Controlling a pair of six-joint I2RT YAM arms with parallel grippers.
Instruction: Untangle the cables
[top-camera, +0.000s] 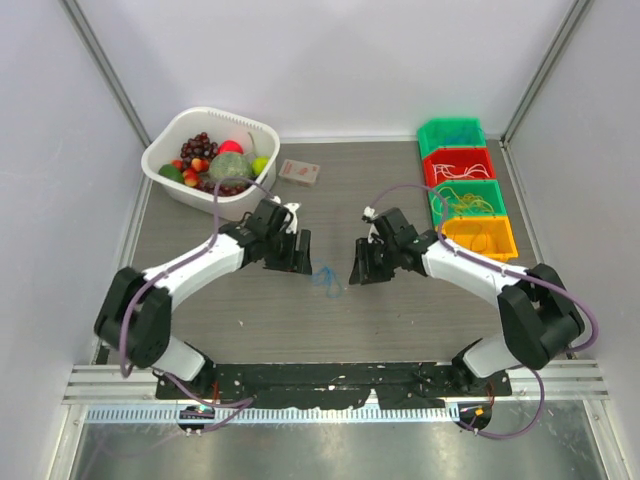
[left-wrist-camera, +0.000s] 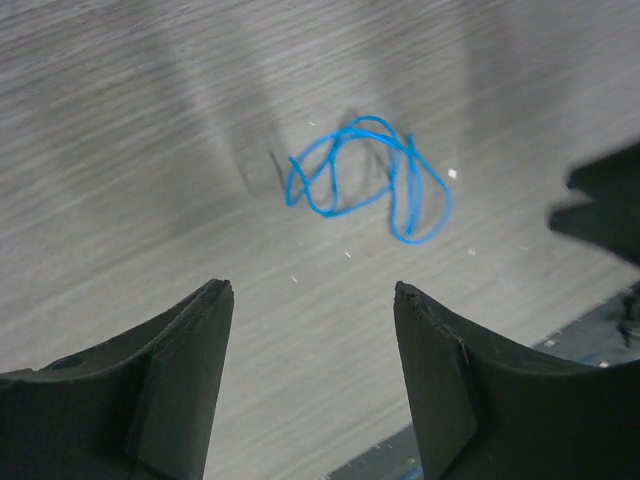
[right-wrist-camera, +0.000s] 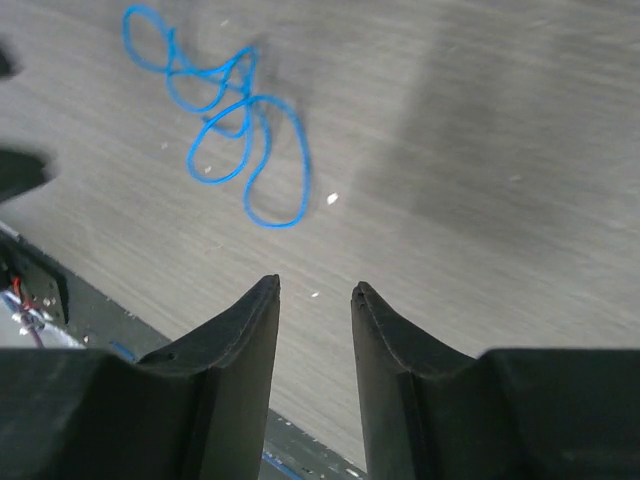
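Note:
A thin blue cable (top-camera: 327, 277) lies in loose tangled loops on the grey table between the two arms. In the left wrist view the blue cable (left-wrist-camera: 370, 180) rests ahead of my left gripper (left-wrist-camera: 314, 290), which is open with nothing between its fingers. The right wrist view has the blue cable (right-wrist-camera: 230, 130) up and to the left of my right gripper (right-wrist-camera: 315, 288), whose jaws stand a small way apart and empty. From above, the left gripper (top-camera: 292, 252) and right gripper (top-camera: 364, 264) flank the cable, neither touching it. More cables lie in the coloured bins at the back right.
A white bowl (top-camera: 165, 152) of fruit stands at the back left, a small card box (top-camera: 299, 172) beside it. A row of bins, green (top-camera: 450, 132), red (top-camera: 459, 164), green (top-camera: 466, 199) and orange (top-camera: 480, 237), lines the right side. The table's black front edge (top-camera: 330, 378) runs below.

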